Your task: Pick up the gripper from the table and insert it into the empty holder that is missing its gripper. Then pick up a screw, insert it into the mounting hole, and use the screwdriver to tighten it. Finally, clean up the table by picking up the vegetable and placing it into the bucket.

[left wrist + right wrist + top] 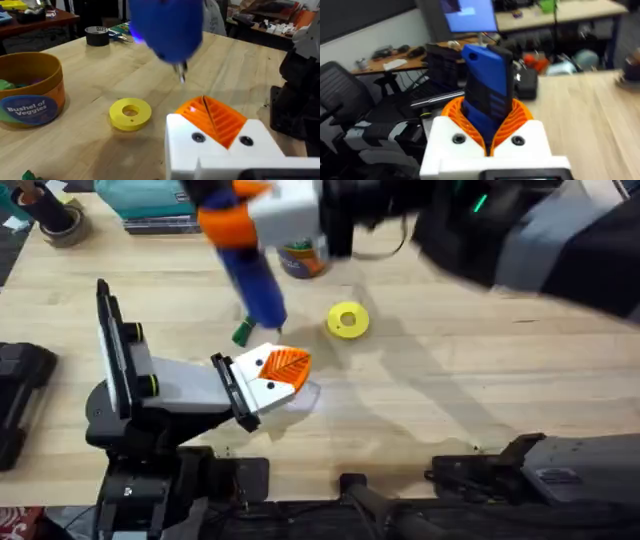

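Even, fairly bright light falls from above on the pale wooden table (480,400), with no hard glare. Soft grey shadows spread on the wood to the right of the screwdriver (250,275) — long, diffuse streaks under the right arm (520,230), which looms large, dark and smeared. The screwdriver itself is motion-blurred in the overhead view and in the left wrist view, where its blue body (167,25) loses all edges. Behind it in the right wrist view, the room is soft and out of focus — a monitor (470,15) glows blue-white.
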Tool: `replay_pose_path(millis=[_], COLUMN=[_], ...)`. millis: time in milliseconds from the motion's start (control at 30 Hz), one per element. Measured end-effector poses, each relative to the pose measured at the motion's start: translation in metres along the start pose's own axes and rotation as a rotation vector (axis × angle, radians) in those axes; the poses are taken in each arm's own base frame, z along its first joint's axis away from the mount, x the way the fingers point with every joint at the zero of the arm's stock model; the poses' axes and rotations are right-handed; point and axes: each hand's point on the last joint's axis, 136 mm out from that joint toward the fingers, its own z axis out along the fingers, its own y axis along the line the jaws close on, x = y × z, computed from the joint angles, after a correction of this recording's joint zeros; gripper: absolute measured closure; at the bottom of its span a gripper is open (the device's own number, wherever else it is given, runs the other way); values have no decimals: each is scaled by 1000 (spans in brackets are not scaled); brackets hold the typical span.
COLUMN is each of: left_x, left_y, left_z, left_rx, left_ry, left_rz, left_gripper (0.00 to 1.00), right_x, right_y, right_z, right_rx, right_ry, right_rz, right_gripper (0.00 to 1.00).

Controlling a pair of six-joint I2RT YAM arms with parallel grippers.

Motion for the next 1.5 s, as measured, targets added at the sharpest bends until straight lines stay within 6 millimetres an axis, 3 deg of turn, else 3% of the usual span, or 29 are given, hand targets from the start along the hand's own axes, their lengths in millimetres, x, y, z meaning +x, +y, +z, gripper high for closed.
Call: replay_pose_path(millis=[133,233,433,533,800,1000,1267,1300,1367,1467,1500], left_x=[0,0,0,0,0,0,0,0,0,0,0], left_y=[0,0,0,0,0,0,0,0,0,0,0], left_z=[0,0,0,0,0,0,0,0,0,0,0], left_rx=[0,0,0,0,0,0,0,0,0,0,0], left_ry=[0,0,0,0,0,0,0,0,0,0,0], left_rz=[0,0,0,0,0,0,0,0,2,3,3], left_gripper=[995,995,995,995,995,995,995,995,995,995,995], right_x=[-15,-10,-10,3,63,104,219,249,275,291,295], right_y=[-19,-36,-71,-81,-85,-115,-105,-101,-97,-91,-90], right_z=[-15,-32,-79,-110,-192,-247,-328,-340,-345,-346,-346], right_rx=[118,295,644,756,794,806,644,607,570,537,532], right_ry=[97,222,483,651,1098,1249,1476,1506,1524,1536,1537], right_rz=[77,83,-174,-273,-286,-226,-46,-43,-67,-75,-74], right_gripper=[979,979,979,979,980,980,980,980,980,979,916])
